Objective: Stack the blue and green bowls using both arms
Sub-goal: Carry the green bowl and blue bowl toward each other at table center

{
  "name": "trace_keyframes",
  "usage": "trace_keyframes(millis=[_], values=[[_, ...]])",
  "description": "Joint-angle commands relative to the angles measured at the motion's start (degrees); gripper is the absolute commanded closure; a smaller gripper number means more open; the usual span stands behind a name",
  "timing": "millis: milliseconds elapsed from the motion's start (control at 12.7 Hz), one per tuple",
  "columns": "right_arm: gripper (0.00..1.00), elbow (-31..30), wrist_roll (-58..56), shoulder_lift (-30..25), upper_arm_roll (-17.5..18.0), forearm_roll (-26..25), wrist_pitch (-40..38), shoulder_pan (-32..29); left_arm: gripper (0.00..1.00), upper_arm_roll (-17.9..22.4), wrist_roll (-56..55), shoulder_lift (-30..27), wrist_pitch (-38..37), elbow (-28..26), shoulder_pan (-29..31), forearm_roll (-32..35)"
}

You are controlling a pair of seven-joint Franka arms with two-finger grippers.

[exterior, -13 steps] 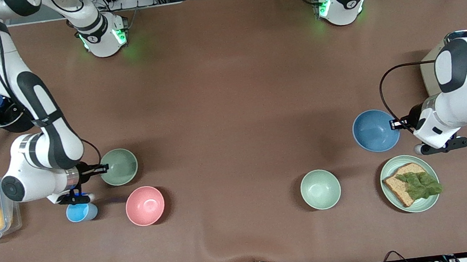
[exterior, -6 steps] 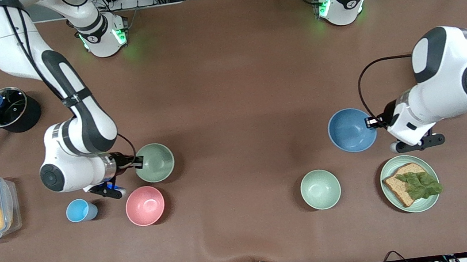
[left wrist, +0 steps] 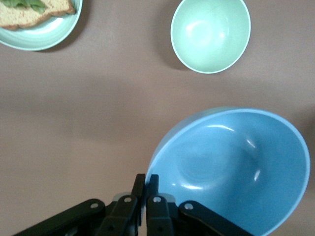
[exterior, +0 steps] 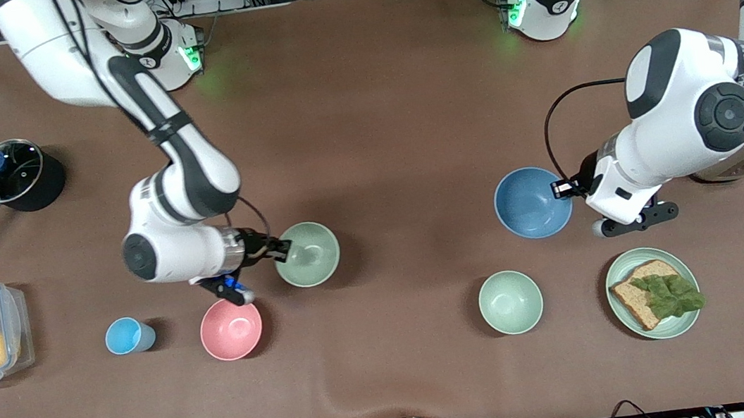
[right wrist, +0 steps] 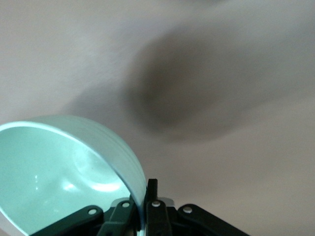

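- Bystander items, nearest the front camera: pink bowl, light-blue cup, pale mint bowl and plate with bread, all resting on the worktop; none belongs to the task.
- Green bowl: dull sage, round, no long axis; mouth turned upward with a slight tilt; carried just above the worktop, toward the right arm's end, over a spot beside the pink bowl.
- Right end effector: clamped on the green bowl's rim at the edge facing the right arm's end of the worktop; the right wrist view shows one finger inside the wall and one outside.
- Blue bowl: medium blue, round, no long axis; mouth up, tipped somewhat; held above the worktop toward the left arm's end, over a spot near the pale mint bowl.
- Left end effector: pinching the blue bowl's rim at the edge facing the left arm's end.
- Governing relation: the two bowls lie well apart with bare worktop between them, each hanging inward from its end effector toward the other. Judgement: stacking calls for one bowl set centrally and the other lowered into it, mouths level.
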Motion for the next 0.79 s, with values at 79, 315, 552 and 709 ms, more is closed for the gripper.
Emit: trace_keyframes(millis=[79, 315, 552, 709], values=[[1.0, 0.3, 9.4, 3.0, -0.3, 3.1, 11.8, 9.2, 1.0, -1.0, -3.4, -0.5, -0.2, -0.8, -1.0, -0.8], [1.0, 0.2, 11.9, 5.7, -0.4, 3.8, 18.2, 13.4, 1.0, -1.1, -3.4, -0.7, -0.1, -1.7, -1.2, -0.8], [1.0, 0.3, 12.9, 6.6, -0.4, 4.0, 20.4, 14.2, 1.0, -1.2, -5.0, -0.6, 0.2, -1.7, -2.3, -0.9], [1.0, 0.2, 13.0, 8.2, -0.4, 3.9, 22.7, 15.8, 1.0, -1.2, -6.6, -0.2, 1.4, -2.5, -3.7, -1.1]])
